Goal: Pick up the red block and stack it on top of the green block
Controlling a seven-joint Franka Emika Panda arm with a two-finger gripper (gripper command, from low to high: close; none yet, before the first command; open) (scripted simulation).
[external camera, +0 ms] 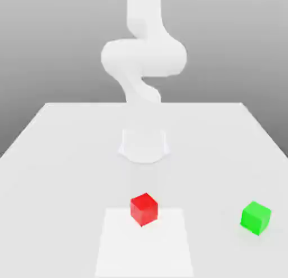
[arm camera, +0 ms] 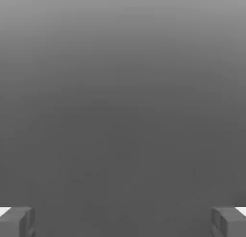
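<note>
A: White table (external camera: 62, 153), grey backdrop. Where do the blocks sit?
B: Red block (external camera: 144, 209) on the near middle; green block (external camera: 256, 217) well apart, toward the exterior view's right.
A: Jaws?
B: Gripper (arm camera: 123, 220) released, fingers (arm camera: 17, 220) spread wide, holding nothing.

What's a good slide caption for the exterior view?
Red block and green block sit apart on the table.

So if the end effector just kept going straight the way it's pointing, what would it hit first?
Probably nothing nearby: ahead of the end effector the hand view shows plain grey between its wide-apart fingers, so the way looks free, though depth there is hard to judge.
</note>
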